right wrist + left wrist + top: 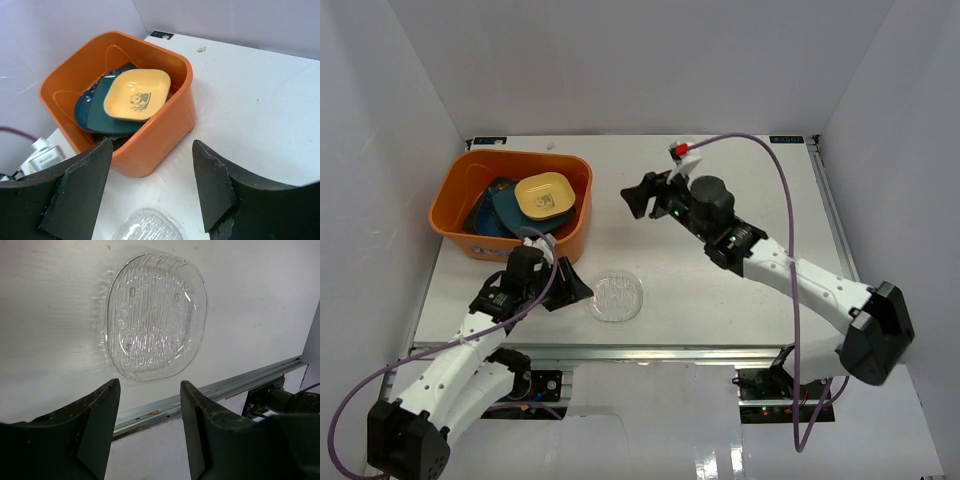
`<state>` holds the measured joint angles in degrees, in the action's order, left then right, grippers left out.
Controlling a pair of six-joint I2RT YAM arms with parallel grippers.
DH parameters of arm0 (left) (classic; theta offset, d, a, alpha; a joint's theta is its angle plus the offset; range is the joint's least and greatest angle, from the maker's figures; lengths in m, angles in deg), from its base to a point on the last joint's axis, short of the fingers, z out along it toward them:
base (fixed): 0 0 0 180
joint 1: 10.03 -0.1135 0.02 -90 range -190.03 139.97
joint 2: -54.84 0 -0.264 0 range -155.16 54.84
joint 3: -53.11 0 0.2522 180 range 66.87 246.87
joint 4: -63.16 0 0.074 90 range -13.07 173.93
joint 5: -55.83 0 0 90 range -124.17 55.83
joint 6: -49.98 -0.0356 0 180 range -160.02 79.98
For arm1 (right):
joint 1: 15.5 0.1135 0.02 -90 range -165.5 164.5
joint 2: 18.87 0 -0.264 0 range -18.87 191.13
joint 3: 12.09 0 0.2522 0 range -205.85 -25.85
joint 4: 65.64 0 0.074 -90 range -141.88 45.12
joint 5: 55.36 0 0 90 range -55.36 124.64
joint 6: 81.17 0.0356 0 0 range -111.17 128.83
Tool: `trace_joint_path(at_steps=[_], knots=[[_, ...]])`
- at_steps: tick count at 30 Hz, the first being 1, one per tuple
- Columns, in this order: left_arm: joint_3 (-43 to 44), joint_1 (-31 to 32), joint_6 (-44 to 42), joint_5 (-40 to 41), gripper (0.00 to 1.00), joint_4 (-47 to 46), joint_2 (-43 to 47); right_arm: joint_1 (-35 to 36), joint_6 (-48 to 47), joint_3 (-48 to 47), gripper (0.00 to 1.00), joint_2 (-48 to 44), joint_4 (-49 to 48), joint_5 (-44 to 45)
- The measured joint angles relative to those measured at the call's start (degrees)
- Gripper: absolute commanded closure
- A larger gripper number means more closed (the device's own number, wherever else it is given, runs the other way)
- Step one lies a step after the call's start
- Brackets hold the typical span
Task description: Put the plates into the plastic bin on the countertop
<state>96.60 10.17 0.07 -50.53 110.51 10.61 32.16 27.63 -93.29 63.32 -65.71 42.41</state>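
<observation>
The orange plastic bin (455, 200) (155, 140) stands at the back left of the white countertop (720, 290). Stacked in it are a small yellow square plate (545, 195) (136, 94) on top, a dark teal square plate (97, 112) under it and darker plates below. A clear glass round plate (617, 297) (155, 315) (147, 227) lies flat near the front edge. My left gripper (570, 284) (150, 385) is open just left of the glass plate, holding nothing. My right gripper (642, 196) (151, 143) hovers open and empty to the right of the bin.
A metal rail (650, 350) (225, 387) runs along the countertop's front edge, close in front of the glass plate. White walls enclose the left, back and right sides. A purple cable (775, 160) loops over the right arm.
</observation>
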Motion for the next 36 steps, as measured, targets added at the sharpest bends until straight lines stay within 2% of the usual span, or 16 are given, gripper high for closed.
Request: trace_joint_path(at_steps=[4, 5, 9, 21, 24, 30, 31, 36], knots=[[-0.09, 5.75, 1.18, 3.15, 0.43, -4.76, -5.27, 0.04, 0.92, 13.94, 0.3, -10.03, -4.02, 0.42], [-0.22, 7.41, 1.42, 4.15, 0.49, -5.81, -7.32, 0.09, 1.31, 16.74, 0.31, -11.37, -3.96, 0.59], [-1.25, 11.56, 2.23, 9.73, 0.53, -7.69, -12.37, -0.02, 2.82, 23.3, 0.31, -12.63, -3.04, 0.63], [-1.64, 14.45, 2.62, 23.02, 0.52, -8.0, -12.83, -0.07, 4.59, 26.27, 0.32, -15.1, -2.89, -0.26], [-1.66, 14.97, 2.73, 25.03, 0.58, -9.77, -14.95, -0.07, 4.81, 26.75, 0.32, -15.47, -2.89, -0.26], [-3.96, 15.47, 4.37, 26.43, 0.78, -12.5, -16.57, -0.07, 4.81, 27.21, 0.32, -16.79, -2.71, -0.26], [-4.09, 15.56, 4.35, 26.51, 0.78, -12.59, -16.57, -0.07, 4.81, 27.3, 0.32, -17.11, -2.73, -0.24], [-4.44, 16.55, 4.96, 27.19, 0.68, -13.33, -16.55, -0.07, 4.79, 27.98, 0.32, -18.29, -2.69, -0.22]])
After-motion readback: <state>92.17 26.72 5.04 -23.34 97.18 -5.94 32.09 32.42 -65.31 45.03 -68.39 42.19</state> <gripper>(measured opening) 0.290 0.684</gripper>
